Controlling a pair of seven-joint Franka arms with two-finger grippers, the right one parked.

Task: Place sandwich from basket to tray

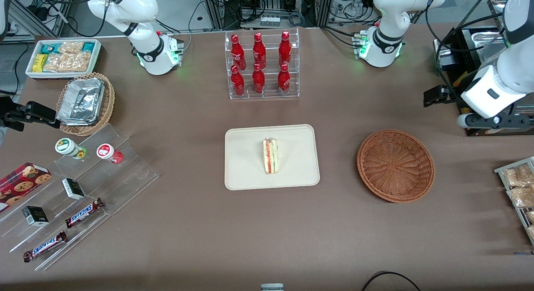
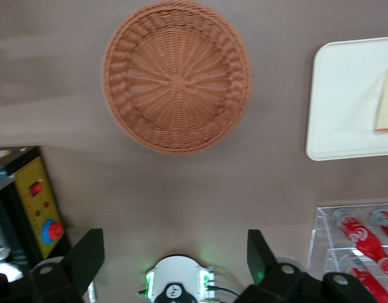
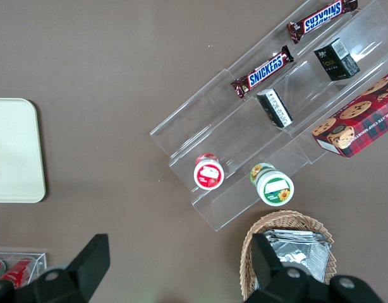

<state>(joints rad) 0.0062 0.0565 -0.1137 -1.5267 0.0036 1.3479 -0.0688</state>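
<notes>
Resting upright on the flat cream-beige rectangular tray (image 1: 244, 170), near its middle: small triangular cream-bread sandwich (image 1: 270, 155), red-orange and green filling edge showing. Beside the tray, toward the working arm's end of the brown surface (image 1: 333, 241): round reddish-brown woven wicker basket (image 1: 395, 165), holding nothing. Raised well above the surface near that end: gripper (image 2: 175, 255), jaws spread apart, gripping nothing.

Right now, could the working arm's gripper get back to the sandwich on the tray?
Probably yes: the sandwich lies uncovered on the tray, and the open gripper, raised near the basket, has nothing between.
</notes>
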